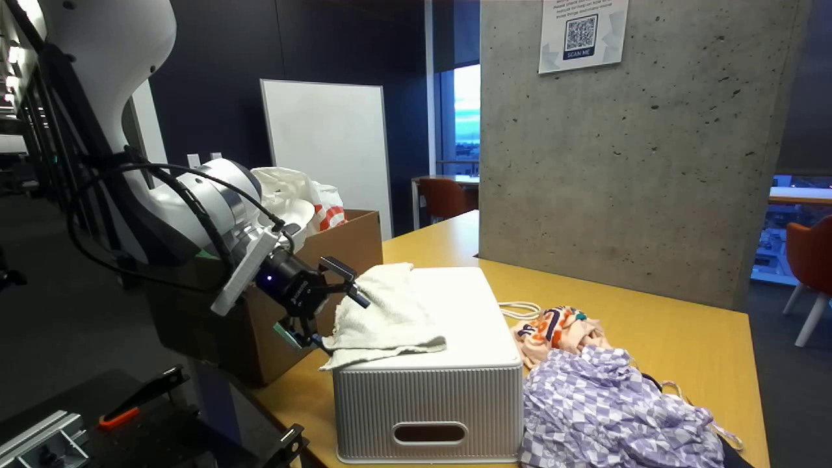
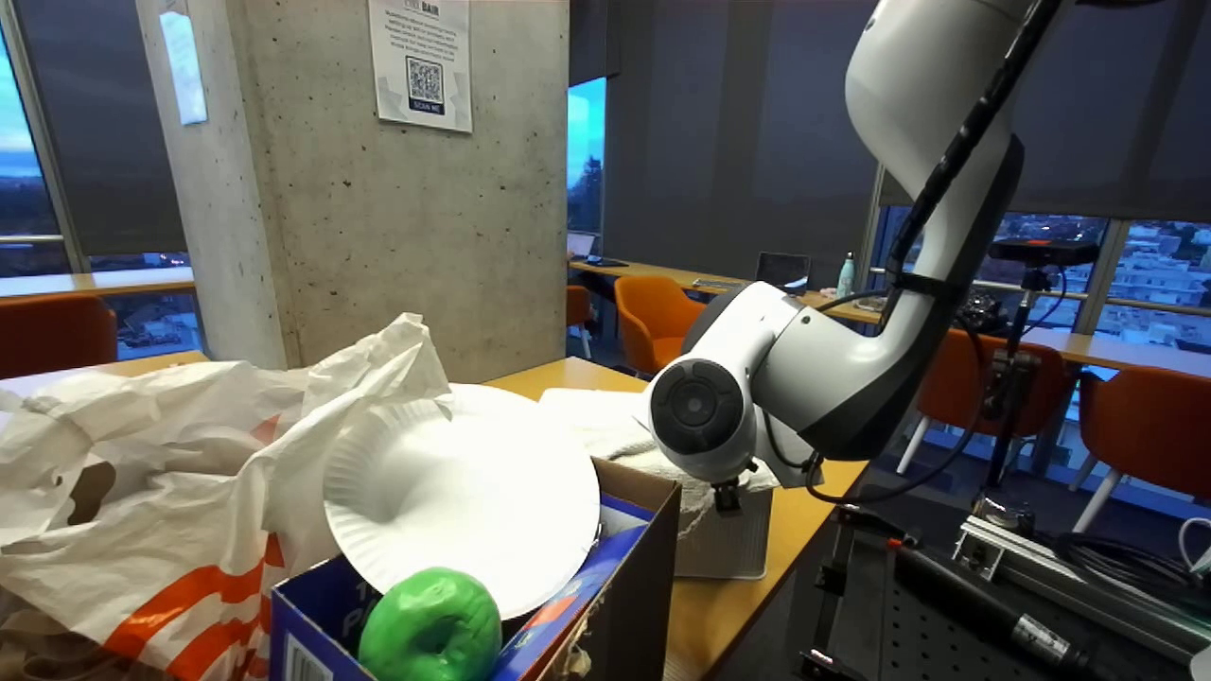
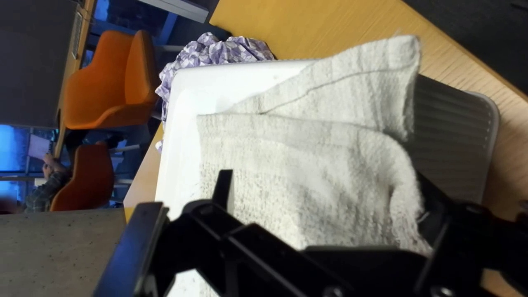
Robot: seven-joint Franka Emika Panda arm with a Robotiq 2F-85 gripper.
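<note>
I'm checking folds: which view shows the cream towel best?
The wrist view shows the cream towel closest, folds clear, though the gripper covers part. Both exterior views show it smaller, partly behind the robot.

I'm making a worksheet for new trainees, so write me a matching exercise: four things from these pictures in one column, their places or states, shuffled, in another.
1. Gripper
2. Cream cloth
3. Checked fabric
4. Ring-shaped object

A. Crumpled on the table, beside the storage box
B. Green, in front of the white plate in an exterior view
C. Open, with fingers apart
D. Lying on the storage box, overhanging its edge

Pairs: 1-C; 2-D; 3-A; 4-B
</note>
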